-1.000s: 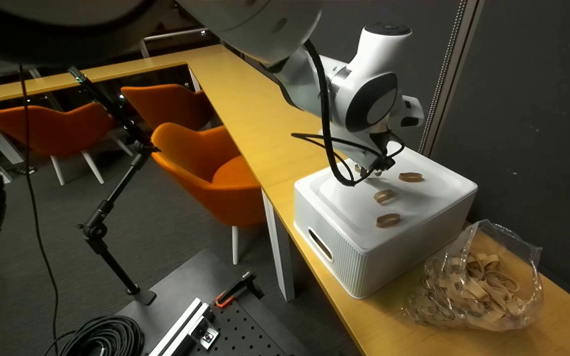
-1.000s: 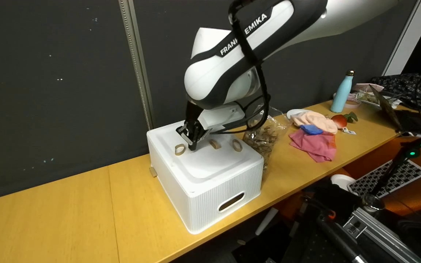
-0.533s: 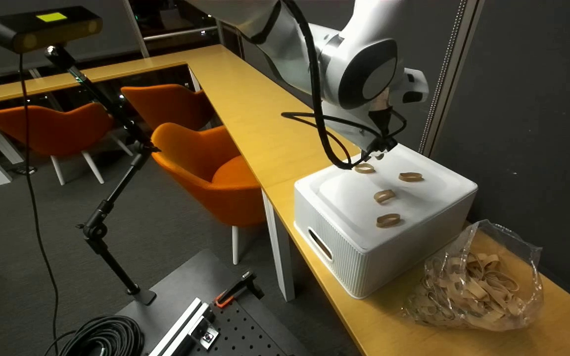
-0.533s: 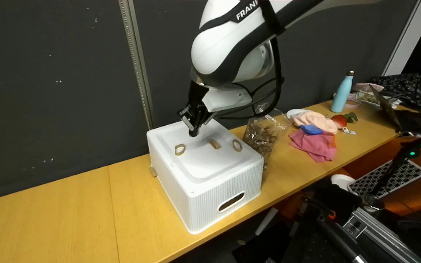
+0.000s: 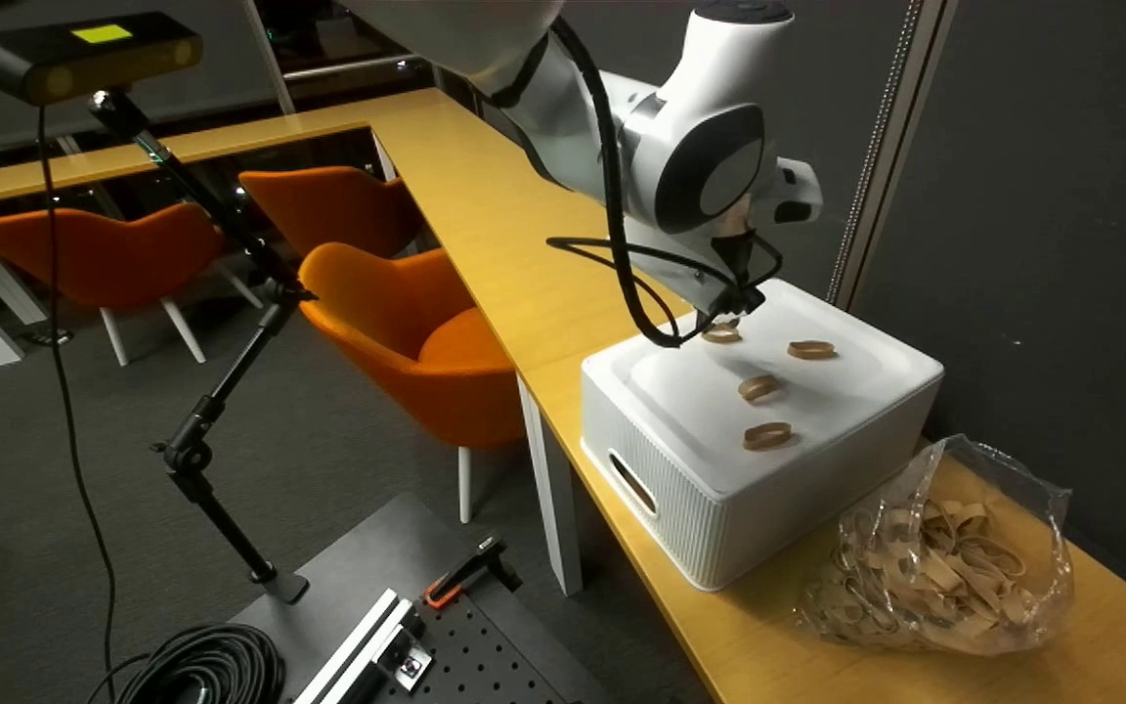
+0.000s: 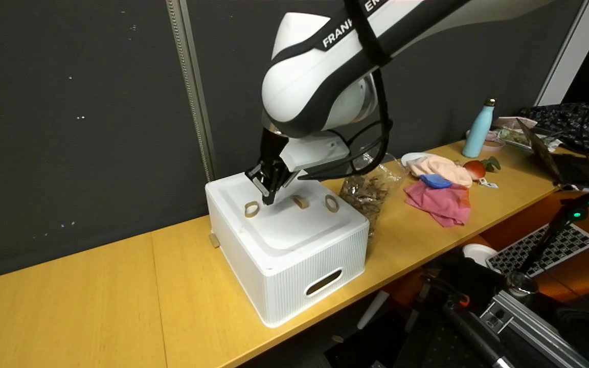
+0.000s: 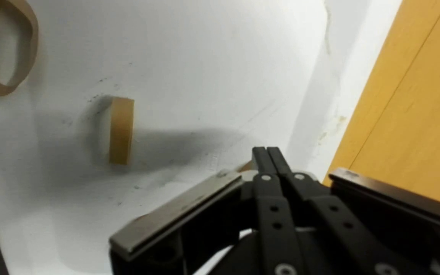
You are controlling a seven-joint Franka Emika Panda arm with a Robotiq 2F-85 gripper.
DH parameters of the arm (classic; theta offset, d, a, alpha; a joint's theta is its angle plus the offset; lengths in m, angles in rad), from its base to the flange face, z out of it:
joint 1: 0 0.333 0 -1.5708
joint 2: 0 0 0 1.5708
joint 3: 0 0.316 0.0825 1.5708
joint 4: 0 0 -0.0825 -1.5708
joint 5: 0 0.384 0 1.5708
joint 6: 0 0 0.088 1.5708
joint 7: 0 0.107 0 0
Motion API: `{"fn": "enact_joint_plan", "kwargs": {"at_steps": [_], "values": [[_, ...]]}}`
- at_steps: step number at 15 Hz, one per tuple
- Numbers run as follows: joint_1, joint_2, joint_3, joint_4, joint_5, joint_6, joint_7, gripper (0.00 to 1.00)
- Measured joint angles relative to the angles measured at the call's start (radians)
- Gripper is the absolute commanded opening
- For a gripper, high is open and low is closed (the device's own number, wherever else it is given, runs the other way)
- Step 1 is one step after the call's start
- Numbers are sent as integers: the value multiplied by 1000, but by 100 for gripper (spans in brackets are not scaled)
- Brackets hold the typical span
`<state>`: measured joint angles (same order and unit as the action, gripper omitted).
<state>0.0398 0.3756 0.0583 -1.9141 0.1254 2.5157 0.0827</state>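
A white ribbed box (image 5: 788, 469) stands on the wooden table, with several tan rubber bands on its flat top. My gripper (image 6: 269, 200) is just above the box top, beside a band (image 6: 252, 209). In the wrist view, the black fingertips (image 7: 267, 149) are together, with nothing visible between them. A band standing on edge (image 7: 121, 130) and a rounder band (image 7: 33, 42) lie to their left. Another band (image 7: 246, 166) is mostly hidden behind the fingers. In an exterior view, the nearest band (image 5: 720, 334) is just below the gripper; others (image 5: 810, 349) lie apart.
A clear plastic bag of bands (image 5: 954, 577) stands beside the box. A tan piece (image 6: 214, 240) lies at the box's foot. Cloths (image 6: 440, 202) and a blue bottle (image 6: 478, 130) are farther along the table. A dark wall panel (image 6: 95, 128) rises behind.
The gripper rose from close to the box top between one second and half a second ago, and has since come partway down again. The bands and box look unmoved.
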Motion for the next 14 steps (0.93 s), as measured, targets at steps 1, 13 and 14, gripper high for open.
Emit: {"fn": "enact_joint_plan", "kwargs": {"at_steps": [1,13,14], "values": [[0,-5,-2,-5,-2,-2,0,0],[-157,-456,-186,-426,-68,-12,7,0],[-183,-487,-209,-445,-74,-18,-4,0]]}}
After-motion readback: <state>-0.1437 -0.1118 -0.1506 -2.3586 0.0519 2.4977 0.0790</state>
